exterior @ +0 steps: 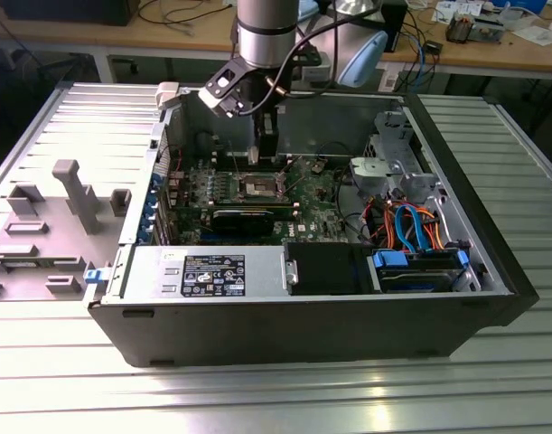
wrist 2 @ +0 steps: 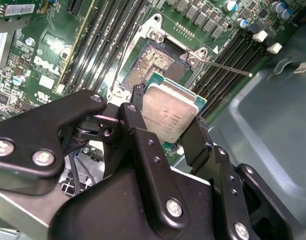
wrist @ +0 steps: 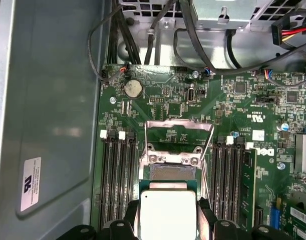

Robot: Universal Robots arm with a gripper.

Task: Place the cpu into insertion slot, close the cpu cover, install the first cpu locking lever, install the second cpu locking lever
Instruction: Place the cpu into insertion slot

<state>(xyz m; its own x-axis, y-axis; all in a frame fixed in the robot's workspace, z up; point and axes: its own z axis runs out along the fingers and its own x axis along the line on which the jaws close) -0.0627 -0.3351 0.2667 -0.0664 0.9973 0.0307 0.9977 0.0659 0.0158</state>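
Jaws: pinching the cpu (wrist 2: 169,112) by two opposite edges, one black finger (wrist 2: 195,137) on each side. Its pale silver face is turned to the cameras in both wrist views.

Gripper (exterior: 266,145): in the exterior view it hangs inside the open case (exterior: 303,325), over the middle of the green board (exterior: 307,199).

Cpu position: held just clear of the insertion slot (wrist 2: 155,62) and not seated. In the second wrist view most of the slot's contact field lies bare beyond the chip's far edge. In the first wrist view the chip covers the near part of the slot.

Cpu cover (wrist: 179,123): raised off the slot, its silver frame standing up on the far side with the board visible through its window.

Lever (wrist 2: 225,67): a thin metal rod juts out from the slot's corner, unlatched and slanting across the memory slots (wrist: 115,175). I cannot tell the state of a second lever.

Surroundings: memory slots flank the slot on both sides. The case rests on a ribbed metal table (exterior: 257,398).
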